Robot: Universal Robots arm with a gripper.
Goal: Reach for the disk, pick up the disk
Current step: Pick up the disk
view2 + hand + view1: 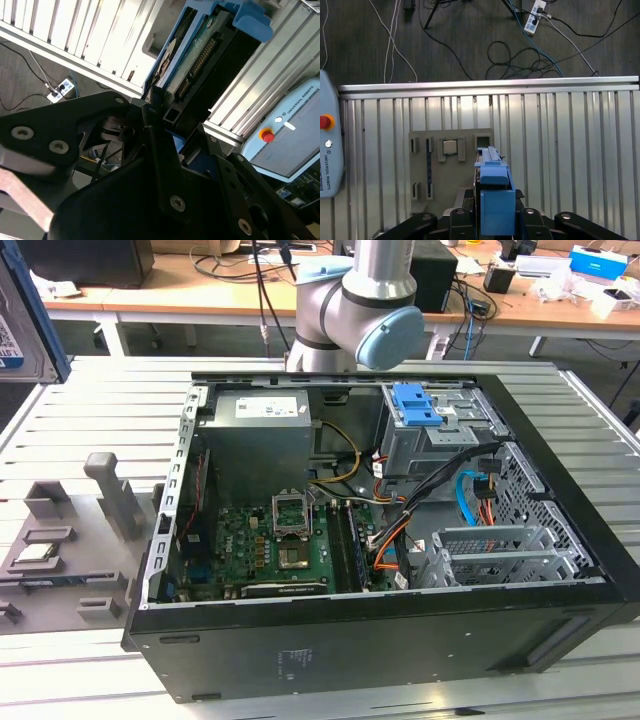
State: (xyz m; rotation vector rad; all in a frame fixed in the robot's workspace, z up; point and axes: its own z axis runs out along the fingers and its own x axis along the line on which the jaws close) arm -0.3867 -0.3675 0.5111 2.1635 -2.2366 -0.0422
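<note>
Status: reach and grasp both appear complete. In both wrist views the gripper (496, 195) is clamped on the disk (491, 162), with one black finger (152, 112) against each side of the blue bracket. The second wrist view shows the disk (197, 55) edge-on, with its circuit board and connector row exposed. In the exterior view, the disk (22, 330) hangs at the upper corner on the exterior view's left. It is clear of the slatted table (90, 410) and well apart from the open computer case (400, 650). The first wrist view places the held disk over the grey fixture tray (436, 172), which carries a small square chip (450, 146). No contact between the disk and the tray can be seen. Judged from these positions, the disk is lifted free and supported by the gripper alone, so nothing of the pick-up appears outstanding.
</note>
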